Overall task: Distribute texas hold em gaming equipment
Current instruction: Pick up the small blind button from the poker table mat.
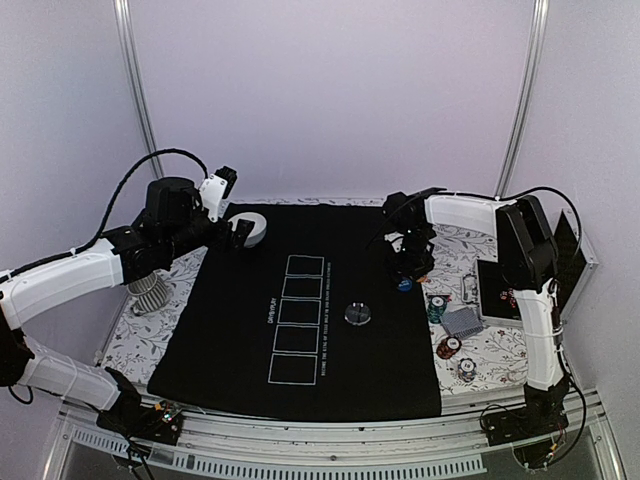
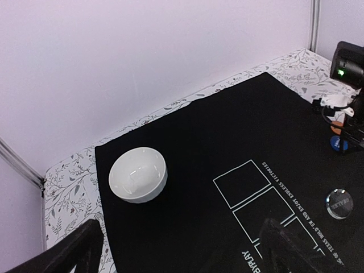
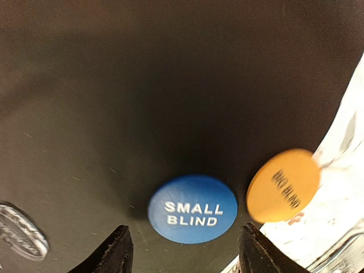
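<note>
The blue "SMALL BLIND" disc point(image 3: 193, 209) lies flat on the black mat point(image 1: 240, 330), just ahead of and between the tips of my open right gripper point(image 3: 186, 256); nothing is gripped. An orange "BIG BLIND" disc point(image 3: 282, 185) sits beside it at the mat's edge. A clear-rimmed dealer button point(image 1: 357, 315) rests mid-mat. Chip stacks in teal point(image 1: 436, 308), red point(image 1: 449, 348) and dark point(image 1: 467, 371) stand on the floral cloth at right, beside grey-backed cards point(image 1: 461, 321). My left gripper point(image 2: 187, 256) hangs open and empty near the white bowl point(image 2: 137, 174).
The mat carries a column of white rectangles point(image 1: 298, 318). A dark tray or box point(image 1: 500, 290) lies at the right edge behind the chips. A grey ribbed object point(image 1: 148, 293) sits off the mat at left. Metal posts stand at the back corners.
</note>
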`<move>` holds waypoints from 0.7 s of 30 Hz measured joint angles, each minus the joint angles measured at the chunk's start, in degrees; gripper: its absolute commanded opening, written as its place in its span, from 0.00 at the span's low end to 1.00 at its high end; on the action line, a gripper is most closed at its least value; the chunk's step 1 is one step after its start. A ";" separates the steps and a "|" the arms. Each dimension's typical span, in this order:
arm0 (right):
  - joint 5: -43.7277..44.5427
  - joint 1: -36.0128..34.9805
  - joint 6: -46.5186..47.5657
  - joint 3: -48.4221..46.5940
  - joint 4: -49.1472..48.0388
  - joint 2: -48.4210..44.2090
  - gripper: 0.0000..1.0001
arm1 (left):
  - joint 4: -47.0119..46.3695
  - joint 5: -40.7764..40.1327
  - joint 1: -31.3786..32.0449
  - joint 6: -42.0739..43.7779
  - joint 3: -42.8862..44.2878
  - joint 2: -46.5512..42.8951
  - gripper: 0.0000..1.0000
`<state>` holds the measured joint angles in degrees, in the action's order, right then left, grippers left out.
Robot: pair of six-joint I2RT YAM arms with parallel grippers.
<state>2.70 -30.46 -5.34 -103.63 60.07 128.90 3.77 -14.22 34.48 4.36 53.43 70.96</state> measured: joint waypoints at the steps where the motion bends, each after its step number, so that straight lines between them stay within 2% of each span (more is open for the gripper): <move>1: -0.15 0.00 0.22 -1.40 0.11 0.44 0.69 | 0.00 0.00 0.00 0.00 0.00 0.00 0.98; 5: -0.35 0.00 0.63 -4.20 0.07 1.11 0.70 | 0.00 -0.02 0.00 0.07 0.00 0.00 0.98; 12: -1.03 0.35 0.68 -3.85 0.28 2.91 0.63 | -0.02 0.02 0.00 0.09 0.00 0.00 0.98; 21: -0.55 0.68 0.63 -3.39 0.13 3.23 0.64 | -0.02 0.00 0.00 0.09 0.00 0.00 0.98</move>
<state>2.15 -29.78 -4.71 -107.02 60.20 132.14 3.75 -14.22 34.48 4.45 53.43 70.96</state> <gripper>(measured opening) 0.632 0.982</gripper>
